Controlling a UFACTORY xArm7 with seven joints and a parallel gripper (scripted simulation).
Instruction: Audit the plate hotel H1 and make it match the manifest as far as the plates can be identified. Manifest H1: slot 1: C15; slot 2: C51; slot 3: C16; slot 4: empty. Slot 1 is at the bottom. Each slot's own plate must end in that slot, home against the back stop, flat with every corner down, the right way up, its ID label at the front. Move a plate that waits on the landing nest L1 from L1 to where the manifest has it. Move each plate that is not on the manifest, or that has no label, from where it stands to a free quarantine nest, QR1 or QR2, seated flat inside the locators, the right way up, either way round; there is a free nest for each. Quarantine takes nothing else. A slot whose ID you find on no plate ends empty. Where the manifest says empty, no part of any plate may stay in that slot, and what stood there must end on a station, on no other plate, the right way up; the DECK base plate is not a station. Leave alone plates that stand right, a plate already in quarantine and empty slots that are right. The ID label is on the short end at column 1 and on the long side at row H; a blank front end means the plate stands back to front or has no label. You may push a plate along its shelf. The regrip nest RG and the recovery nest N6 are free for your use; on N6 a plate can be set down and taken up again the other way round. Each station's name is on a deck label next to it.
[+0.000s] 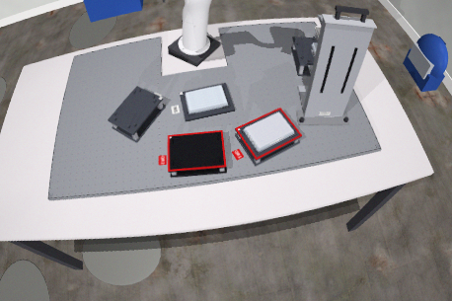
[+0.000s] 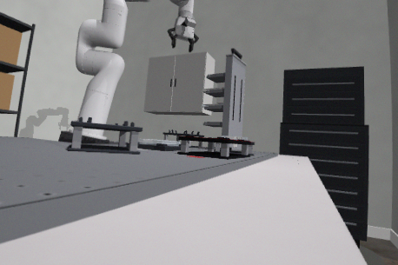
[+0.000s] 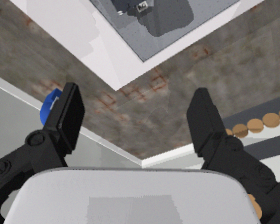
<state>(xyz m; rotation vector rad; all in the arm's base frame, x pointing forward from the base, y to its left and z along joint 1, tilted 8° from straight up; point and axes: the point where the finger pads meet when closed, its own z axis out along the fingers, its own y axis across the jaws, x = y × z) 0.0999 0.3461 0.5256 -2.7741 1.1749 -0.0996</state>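
Note:
The plate hotel (image 1: pixel 336 67) is a tall grey tower at the right of the deck; its slots face away from the top camera. In the exterior view its shelves (image 2: pixel 215 98) stick out to the left of the tower, and I cannot tell which hold plates. A pale plate (image 1: pixel 207 100) lies on a dark nest in the middle of the deck. Another pale plate (image 1: pixel 268 131) sits in the right red-framed quarantine nest. The left red-framed nest (image 1: pixel 196 151) is empty. My gripper (image 2: pixel 183 44) is open and empty, high above the deck, left of the hotel top. The wrist view shows its fingers wide apart over floor and a table corner.
A dark empty nest (image 1: pixel 136 112) stands turned at the left of the deck. Another dark stand (image 1: pixel 303 55) sits behind the hotel. The arm's base (image 1: pixel 193 45) is at the back middle. A blue bin (image 1: pixel 424 62) stands on the floor to the right.

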